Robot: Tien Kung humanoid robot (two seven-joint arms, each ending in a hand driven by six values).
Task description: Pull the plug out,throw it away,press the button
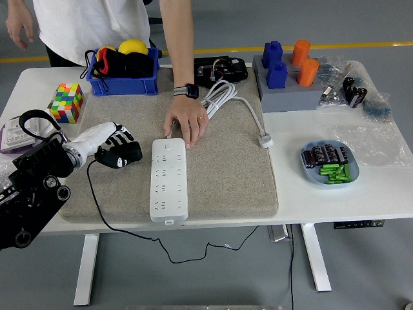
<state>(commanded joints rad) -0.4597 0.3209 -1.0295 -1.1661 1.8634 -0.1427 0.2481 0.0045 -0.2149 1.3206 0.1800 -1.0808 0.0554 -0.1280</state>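
**Operator:** Head view, the only one I've got. My left hand (121, 150) sits over the grey mat (239, 174), just left of the white power strip (169, 182), fingers curled round a black plug (129, 155). The plug is clear of the strip, so I'd judge the pull as done. Its black cord (103, 210) loops across the mat and drops off the table's near edge (335, 216). My right arm isn't in the picture.

**Observer:** What worries you from here?

**Operator:** First, the cord. If I swing the plug away to throw it, that trailing loop could catch on the table edge or drag across the strip and shift it.

**Observer:** And the person?

**Operator:** Their hand (187, 124) rests on the far end of the strip, touching it, right beside the button. Coming back to press it, I could strike their fingers.

**Observer:** Anything else?

**Operator:** The blue bin is over at the table's far edge. Release too close and the plug lands back on the mat, beside the strip.
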